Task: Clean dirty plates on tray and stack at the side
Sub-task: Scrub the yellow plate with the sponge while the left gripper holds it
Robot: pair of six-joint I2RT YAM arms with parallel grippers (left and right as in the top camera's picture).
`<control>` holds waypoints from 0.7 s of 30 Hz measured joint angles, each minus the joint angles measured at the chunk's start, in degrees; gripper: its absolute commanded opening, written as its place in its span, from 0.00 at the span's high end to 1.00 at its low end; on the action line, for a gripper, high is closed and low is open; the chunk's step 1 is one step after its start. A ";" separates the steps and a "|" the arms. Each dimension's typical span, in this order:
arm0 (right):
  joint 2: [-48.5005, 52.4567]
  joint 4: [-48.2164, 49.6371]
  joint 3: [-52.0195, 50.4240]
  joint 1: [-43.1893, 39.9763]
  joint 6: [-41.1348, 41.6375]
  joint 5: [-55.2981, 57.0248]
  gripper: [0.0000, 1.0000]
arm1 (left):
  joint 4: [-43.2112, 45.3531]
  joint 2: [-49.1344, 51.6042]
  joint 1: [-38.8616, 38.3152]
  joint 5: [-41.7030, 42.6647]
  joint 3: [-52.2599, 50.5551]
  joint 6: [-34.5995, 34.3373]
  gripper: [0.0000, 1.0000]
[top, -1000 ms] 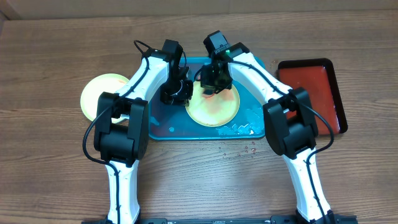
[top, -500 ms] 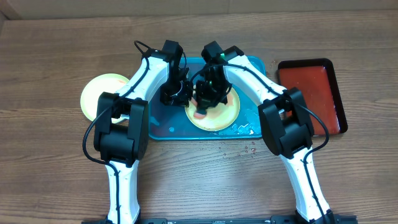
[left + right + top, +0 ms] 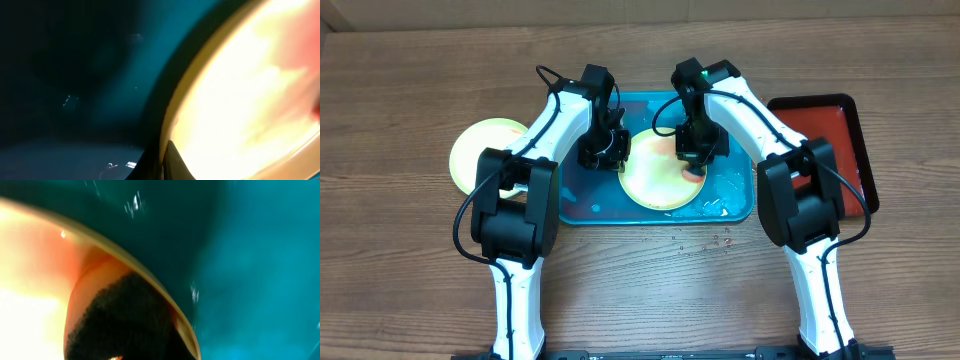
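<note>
A pale yellow-green dirty plate (image 3: pixel 655 182) lies on the turquoise tray (image 3: pixel 578 202), with a faint red smear near its back edge. My left gripper (image 3: pixel 617 152) is shut on the plate's left rim; the left wrist view shows its fingertips (image 3: pixel 172 162) pinching the rim of the plate (image 3: pixel 240 100). My right gripper (image 3: pixel 692 162) is shut on an orange sponge (image 3: pixel 693 173) with a dark scrub face (image 3: pixel 120 320) and presses it on the plate's right edge (image 3: pixel 35 285). Its fingers hide most of the sponge from overhead.
Another yellow-green plate (image 3: pixel 478 150) lies on the table left of the tray. A dark-red, black-rimmed tray (image 3: pixel 825 150) stands at the right. Wet bits lie in the tray's front right corner (image 3: pixel 712 208) and drops spot the table (image 3: pixel 705 240).
My right gripper has swept the sponge from the plate's left centre to its right edge. The left gripper has kept its hold on the rim.
</note>
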 measured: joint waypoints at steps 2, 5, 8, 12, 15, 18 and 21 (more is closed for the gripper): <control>-0.11 4.33 -0.02 0.52 1.03 1.09 0.96 | 0.09 0.00 0.02 0.07 0.00 0.00 0.96; -0.22 11.15 -0.50 1.40 2.03 -0.42 0.96 | 0.13 0.00 0.02 0.02 0.00 0.00 0.96; -0.33 17.81 -1.79 2.47 3.15 -4.39 0.96 | 0.13 0.00 0.02 -0.02 0.00 -0.02 0.96; -0.72 22.32 -3.87 4.48 5.05 -9.51 0.96 | 0.13 0.00 0.02 -0.07 0.00 -0.02 0.96; -0.98 22.71 -4.87 6.16 5.68 -12.57 0.96 | 0.15 0.00 0.02 -0.09 0.00 -0.02 0.96; -1.09 20.92 -5.03 6.95 6.29 -14.08 0.96 | -0.09 0.00 0.31 -0.15 -0.07 0.00 0.96; -1.11 17.81 -5.03 7.02 6.25 -16.57 0.96 | -0.07 0.00 0.33 -0.17 -0.07 0.00 0.96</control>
